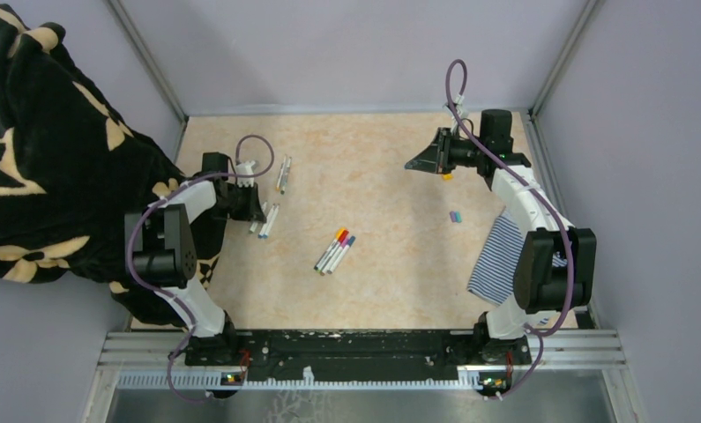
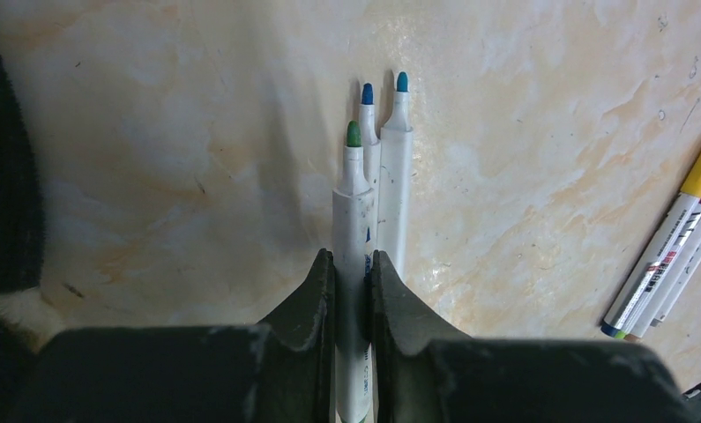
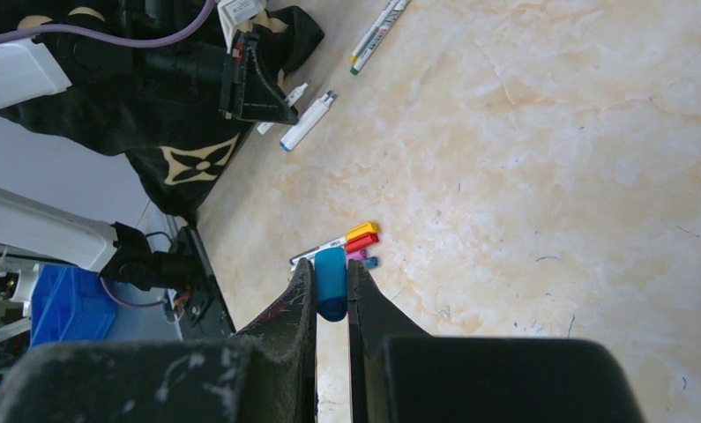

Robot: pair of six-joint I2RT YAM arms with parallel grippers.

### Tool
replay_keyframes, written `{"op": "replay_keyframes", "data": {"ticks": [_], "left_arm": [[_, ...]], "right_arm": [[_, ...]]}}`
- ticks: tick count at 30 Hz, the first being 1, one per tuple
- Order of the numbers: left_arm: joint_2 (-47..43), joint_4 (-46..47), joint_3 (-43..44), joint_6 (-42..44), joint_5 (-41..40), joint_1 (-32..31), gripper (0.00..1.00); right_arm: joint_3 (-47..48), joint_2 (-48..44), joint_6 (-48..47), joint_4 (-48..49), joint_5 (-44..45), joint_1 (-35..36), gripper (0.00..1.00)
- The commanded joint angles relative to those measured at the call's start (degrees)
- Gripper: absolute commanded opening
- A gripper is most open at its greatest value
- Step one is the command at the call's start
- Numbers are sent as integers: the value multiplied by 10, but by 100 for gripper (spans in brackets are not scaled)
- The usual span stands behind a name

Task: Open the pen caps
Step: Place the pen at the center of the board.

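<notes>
My left gripper is shut on a white pen with a bare green tip, low over the table at the left. Two more uncapped pens, with blue and teal tips, lie right beside it. My right gripper is shut on a teal pen cap and holds it above the table at the back right. Several capped pens lie mid-table, and show in the right wrist view and the left wrist view. Two loose caps lie at the right.
Two more pens lie at the back left. A black patterned blanket covers the left side, up to the left arm. A blue-and-white striped cloth lies by the right arm. A small orange piece sits under the right gripper.
</notes>
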Motion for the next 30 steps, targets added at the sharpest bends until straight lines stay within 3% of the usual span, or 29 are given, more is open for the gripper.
{"op": "replay_keyframes", "data": {"ticks": [1, 30], "left_arm": [[2, 21, -8, -8, 20, 4, 8], [8, 51, -20, -10, 27, 6, 23]], "right_arm": [[2, -33, -2, 22, -1, 1, 0], [1, -33, -1, 22, -2, 1, 0]]}}
